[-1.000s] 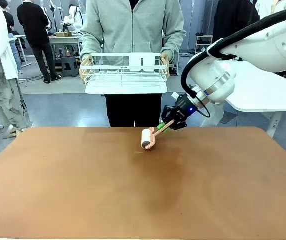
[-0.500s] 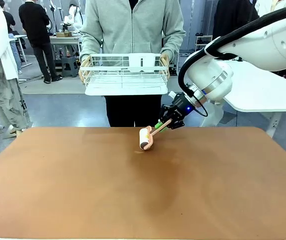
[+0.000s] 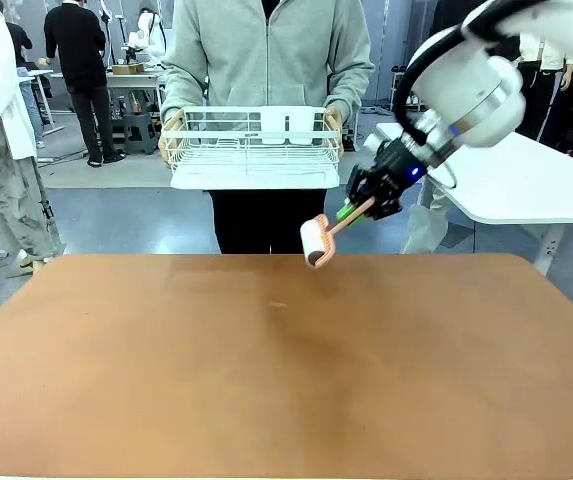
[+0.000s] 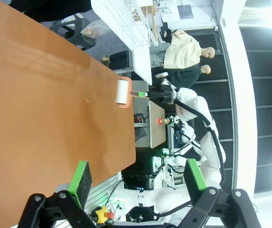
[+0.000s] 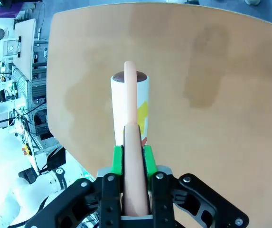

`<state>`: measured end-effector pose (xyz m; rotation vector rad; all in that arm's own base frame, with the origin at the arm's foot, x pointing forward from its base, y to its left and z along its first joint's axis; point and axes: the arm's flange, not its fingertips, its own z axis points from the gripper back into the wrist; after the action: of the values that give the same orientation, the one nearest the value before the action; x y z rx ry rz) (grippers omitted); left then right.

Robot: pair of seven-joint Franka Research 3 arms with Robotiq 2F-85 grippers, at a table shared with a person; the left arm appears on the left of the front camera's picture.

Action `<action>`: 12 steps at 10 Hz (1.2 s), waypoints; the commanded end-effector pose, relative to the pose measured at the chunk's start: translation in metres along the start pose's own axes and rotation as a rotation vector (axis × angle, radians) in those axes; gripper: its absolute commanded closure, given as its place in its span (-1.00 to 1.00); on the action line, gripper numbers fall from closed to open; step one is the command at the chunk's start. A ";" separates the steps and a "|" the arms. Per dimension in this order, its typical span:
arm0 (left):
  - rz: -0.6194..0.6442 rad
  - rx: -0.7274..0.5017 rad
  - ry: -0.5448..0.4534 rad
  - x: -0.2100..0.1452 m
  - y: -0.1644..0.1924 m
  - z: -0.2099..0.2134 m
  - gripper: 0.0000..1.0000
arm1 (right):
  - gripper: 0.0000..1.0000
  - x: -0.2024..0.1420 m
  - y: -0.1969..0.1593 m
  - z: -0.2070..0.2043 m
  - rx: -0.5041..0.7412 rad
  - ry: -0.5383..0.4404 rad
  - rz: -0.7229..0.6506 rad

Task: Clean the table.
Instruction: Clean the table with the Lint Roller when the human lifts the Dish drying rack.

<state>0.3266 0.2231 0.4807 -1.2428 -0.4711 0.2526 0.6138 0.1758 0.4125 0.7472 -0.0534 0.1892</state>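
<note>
- Right gripper (image 3: pixel 362 208) (image 5: pixel 133 159): jaws closed on the pink handle of a lint roller (image 3: pixel 316 242) (image 5: pixel 130 102) (image 4: pixel 122 92); green pads press the handle from both sides.
- Roller head: white, pointing down towards the far edge of the table (image 3: pixel 286 380) (image 4: pixel 31 104) (image 5: pixel 221 104); contact with the top cannot be confirmed.
- Table: reddish-brown, spanning the foreground of the front view; 1 small speck (image 3: pixel 278 304) lies on the far half, near the middle.
- Left gripper (image 4: pixel 138 176): jaws wide apart, nothing between them, held above the near part of the table.
- Person at the far side: 2 hands (image 3: pixel 173 125) hold a white dish rack (image 3: pixel 254 150) at waist height, behind the roller.
</note>
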 end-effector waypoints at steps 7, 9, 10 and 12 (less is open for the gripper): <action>-0.005 -0.006 -0.003 -0.001 -0.001 0.002 -1.00 | 0.58 -0.126 -0.024 0.150 -0.546 -0.156 -0.067; -0.005 -0.006 -0.003 -0.001 -0.001 0.002 -1.00 | 0.58 -0.149 -0.027 0.173 -0.684 -0.163 -0.042; -0.005 -0.006 -0.003 -0.001 -0.001 0.002 -1.00 | 0.58 -0.155 -0.031 0.183 -0.749 -0.155 -0.070; -0.005 -0.006 -0.003 -0.001 -0.001 0.002 -1.00 | 0.58 -0.154 -0.040 0.186 -0.745 -0.141 -0.083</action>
<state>0.3265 0.2232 0.4807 -1.2423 -0.4713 0.2531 0.4719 -0.0082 0.5096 0.0249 -0.2250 0.0600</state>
